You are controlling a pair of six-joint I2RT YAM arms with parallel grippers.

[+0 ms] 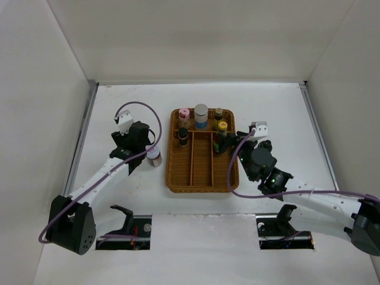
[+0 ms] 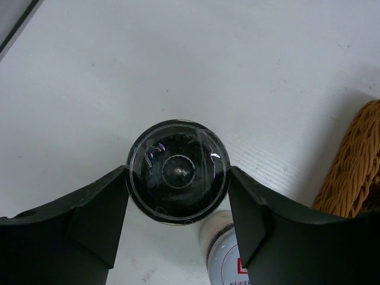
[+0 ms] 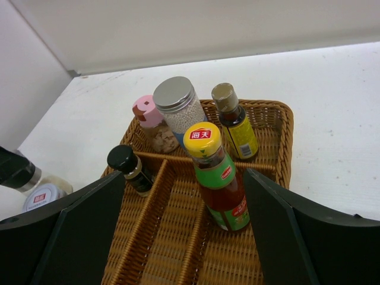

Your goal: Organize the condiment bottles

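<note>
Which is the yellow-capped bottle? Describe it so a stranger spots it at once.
Find the brown wicker divided tray at the middle of the table. In its right lane, just before the cross divider, stands a slim bottle of red sauce. Only it wears a yellow cap with a red logo.

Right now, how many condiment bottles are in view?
7. In the wicker tray: pink-capped jar, silver-lidded jar, tan-capped bottle, black-capped bottle, yellow-capped sauce bottle. Outside: dark-lidded jar in the left gripper, white-lidded jar beside it. More may be hidden.

Seven condiment bottles [image 3: 205,142], one wicker tray [image 1: 202,173]
</note>
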